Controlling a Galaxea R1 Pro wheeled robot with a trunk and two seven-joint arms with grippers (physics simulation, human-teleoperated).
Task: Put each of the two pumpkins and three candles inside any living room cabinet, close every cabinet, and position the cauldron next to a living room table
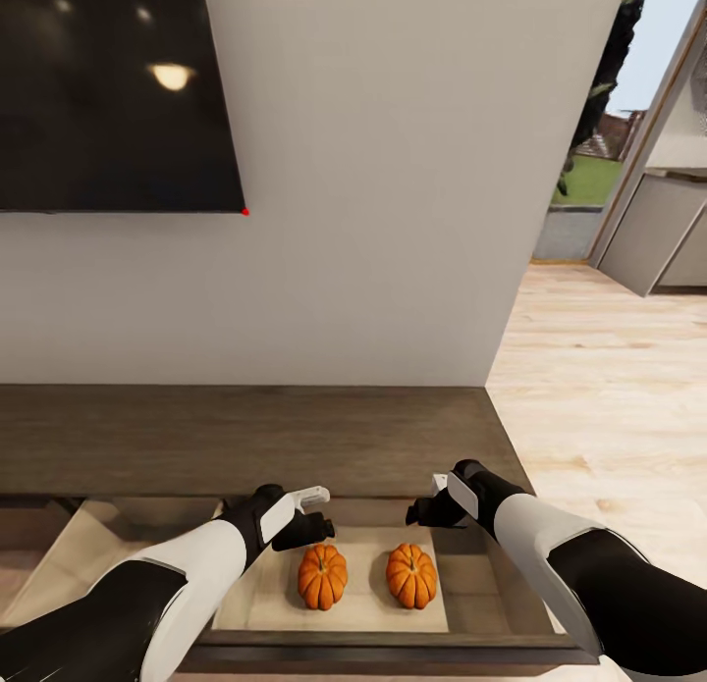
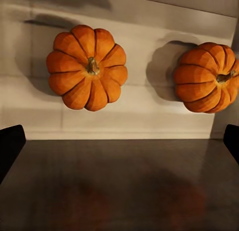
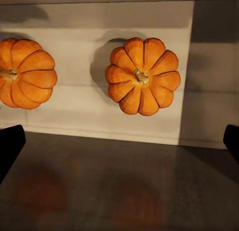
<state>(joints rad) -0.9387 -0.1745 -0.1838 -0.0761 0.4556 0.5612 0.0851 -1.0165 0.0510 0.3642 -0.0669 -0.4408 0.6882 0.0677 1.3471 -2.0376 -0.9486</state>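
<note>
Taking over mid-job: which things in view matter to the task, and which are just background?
Task things:
left pumpkin, in the open drawer
right pumpkin, beside it
cabinet, drawer pulled out
left gripper and right gripper, both open, empty

Background:
black wall screen
wood floor

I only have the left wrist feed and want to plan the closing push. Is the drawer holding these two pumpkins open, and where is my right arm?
Observer: In the head view the drawer stands pulled out of the cabinet, with the left pumpkin and the right pumpkin side by side on its pale floor.
Operator: And the right gripper?
Observer: The right gripper hangs above the drawer's back edge, just beyond the right pumpkin, touching nothing.
Operator: Open or shut?
Observer: The right wrist view shows its fingertips far apart with nothing between them, so it is open.
</note>
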